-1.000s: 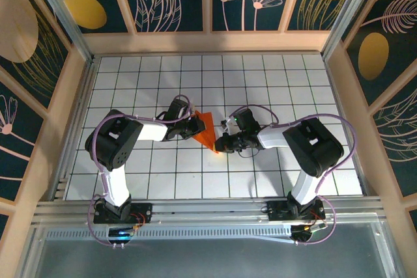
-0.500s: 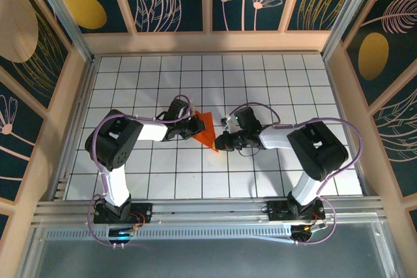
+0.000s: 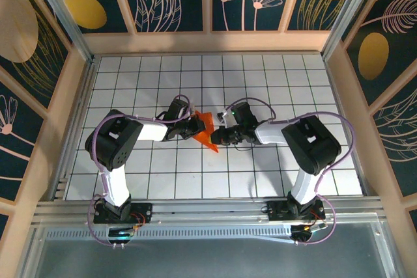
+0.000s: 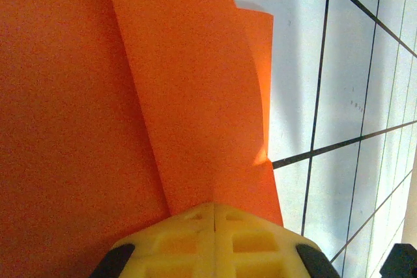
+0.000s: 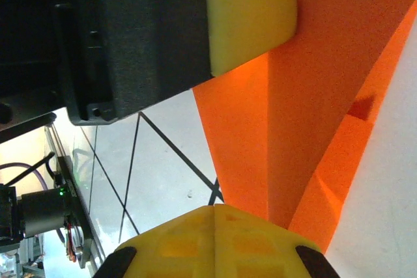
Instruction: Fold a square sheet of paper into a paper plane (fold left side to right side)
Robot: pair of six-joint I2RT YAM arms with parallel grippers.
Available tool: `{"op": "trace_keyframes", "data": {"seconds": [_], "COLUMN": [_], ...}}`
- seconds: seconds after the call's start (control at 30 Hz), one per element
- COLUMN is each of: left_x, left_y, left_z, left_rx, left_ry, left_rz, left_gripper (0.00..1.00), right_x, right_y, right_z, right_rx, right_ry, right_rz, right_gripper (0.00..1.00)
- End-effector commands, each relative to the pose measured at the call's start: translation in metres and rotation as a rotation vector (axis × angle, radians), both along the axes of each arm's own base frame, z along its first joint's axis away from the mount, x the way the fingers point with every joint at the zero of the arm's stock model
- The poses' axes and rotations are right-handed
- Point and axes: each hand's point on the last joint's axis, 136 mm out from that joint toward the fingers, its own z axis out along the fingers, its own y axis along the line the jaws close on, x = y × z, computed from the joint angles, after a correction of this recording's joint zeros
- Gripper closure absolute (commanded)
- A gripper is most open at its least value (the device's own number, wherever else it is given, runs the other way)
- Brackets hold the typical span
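Top external, sheet (image 3: 206,132): wedge, tip nearward, between grippers.
left gripper (image 3: 195,125): closed, pressing on folded paper.
right gripper (image 3: 217,136): closed, moving along right edge.

One square sheet of paper (image 3: 206,131) is lying on one gridded table (image 3: 260,83). Two grippers are showing, one left gripper (image 3: 193,126) and one right gripper (image 3: 217,137). Two arms are carrying them: one left arm (image 3: 120,144), one right arm (image 3: 309,144).

Left gripper (image 3: 194,125) and right gripper (image 3: 217,137) flank the orange sheet (image 3: 205,133) closely — grid table (image 3: 260,83) elsewhere is free.
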Motion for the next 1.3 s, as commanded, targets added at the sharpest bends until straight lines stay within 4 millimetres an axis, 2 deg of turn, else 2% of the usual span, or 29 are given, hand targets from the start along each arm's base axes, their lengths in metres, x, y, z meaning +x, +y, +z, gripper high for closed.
{"op": "trace_keyframes", "data": {"seconds": [0.0,0.43,1.27], "left_x": [-0.013,-0.013,-0.013], "left_y": [0.022,0.022,0.022], "left_z": [-0.036,-0.036,-0.038], "left_rx": [0.119,0.123,0.126], "left_ry": [0.071,0.07,0.074], "left_rz": [0.034,0.033,0.033], "left_gripper": [1.0,1.0,1.0], "right_x": [0.004,-0.012,-0.028], "right_y": [0.002,-0.002,-0.007], "right_z": [0.001,-0.013,-0.02], "right_rx": [0.016,-0.001,-0.03], "right_ry": [-0.023,0.021,0.041], "right_rz": [0.016,0.019,0.031], "right_gripper": [1.0,1.0,1.0]}}
